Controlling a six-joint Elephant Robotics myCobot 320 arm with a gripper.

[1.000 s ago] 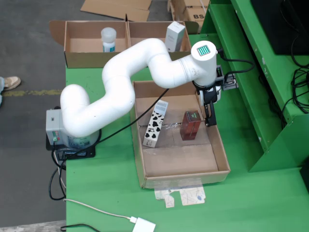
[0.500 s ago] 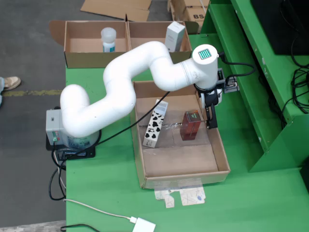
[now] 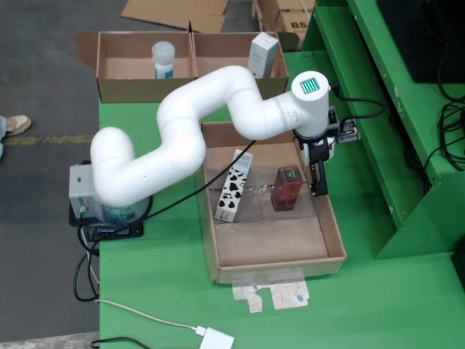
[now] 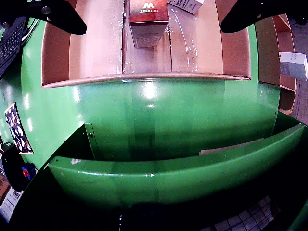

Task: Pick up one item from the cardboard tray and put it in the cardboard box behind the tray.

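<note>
Over the tray's right wall: in the fixed view the white jointed robot arm (image 3: 196, 138) reaches across the green table (image 3: 160, 276) and its black gripper (image 3: 317, 178) hangs at the right wall of the shallow brown cardboard tray (image 3: 280, 269).
Pincer: spread wide; in the riding view the two black fingers (image 4: 62, 17) sit at the upper corners, well apart, with nothing between them.
Nearest item: a dark red-brown rectangular carton (image 3: 286, 188) stands upright on the tray floor, just left of the gripper in the fixed view; in the riding view it sits at the top centre, between the two fingers but farther off, not touched.
Other tray item: a white carton with black cow-like patches (image 3: 233, 188) stands tilted left of the red-brown one, apart from it.
Goal box: the open brown cardboard box with a middle divider (image 3: 120, 87) sits behind the tray; it already holds a white round bottle with a pale cap (image 3: 163, 59) in its left half and a tall white-and-teal carton (image 3: 262, 54) in its right half.
Done so far: nothing from the tray is gripped or lifted; both tray items rest on its floor.
Left to do: I judge the approach is under way, aimed at the red-brown carton; closing on it, lifting, carrying it back and releasing it in the box all remain.
</note>
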